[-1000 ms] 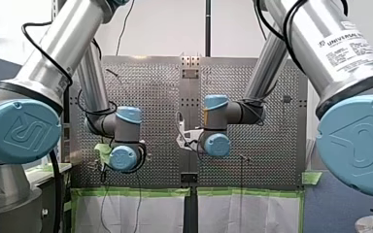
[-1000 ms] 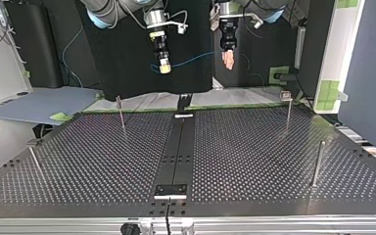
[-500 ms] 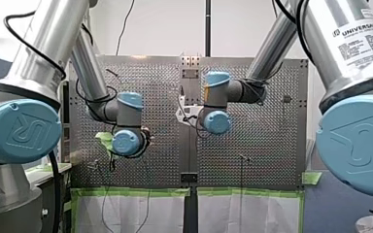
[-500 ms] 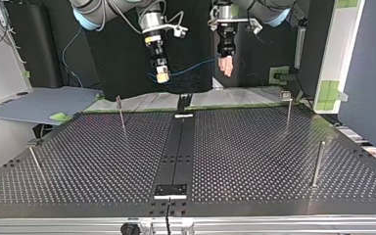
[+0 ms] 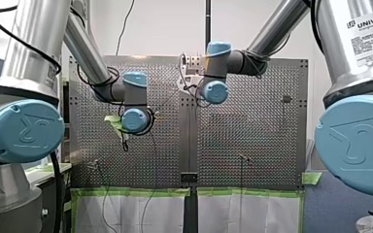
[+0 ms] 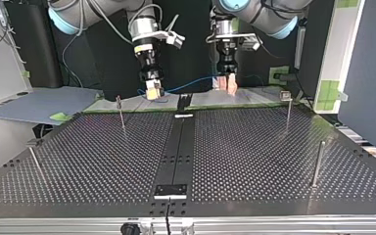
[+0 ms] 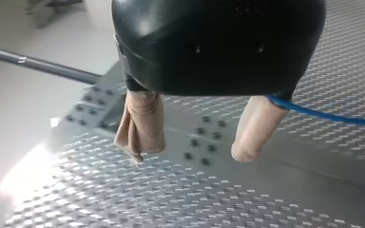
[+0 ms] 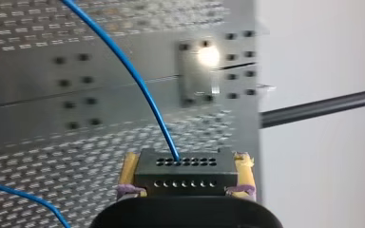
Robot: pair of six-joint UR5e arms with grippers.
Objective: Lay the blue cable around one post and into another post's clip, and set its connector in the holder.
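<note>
In the top view my right gripper (image 6: 152, 92) hangs over the table's far edge, its yellow pads shut on the black connector (image 6: 152, 87). The right wrist view shows that connector (image 8: 185, 176) squeezed between the pads of the gripper (image 8: 186, 160), with the blue cable (image 8: 133, 76) leaving its face. The cable (image 6: 191, 84) sags across to my left gripper (image 6: 226, 84). That gripper (image 7: 191, 153) is open, its beige fingers (image 7: 141, 124) apart with nothing between them. The cable (image 7: 323, 114) runs out from behind one finger. A holder plate (image 8: 200, 71) lies ahead of the connector.
Thin posts stand on the perforated table (image 6: 254, 156): one at the top view's left back (image 6: 121, 111), one at the right back (image 6: 288, 108), one at the right (image 6: 317, 164). A dark centre strip (image 6: 176, 152) ends in a small plate (image 6: 171, 191) at the near edge.
Both grippers have risen towards the top view's camera, the right one also drifting to that view's left. The connector stayed gripped and the cable followed.
</note>
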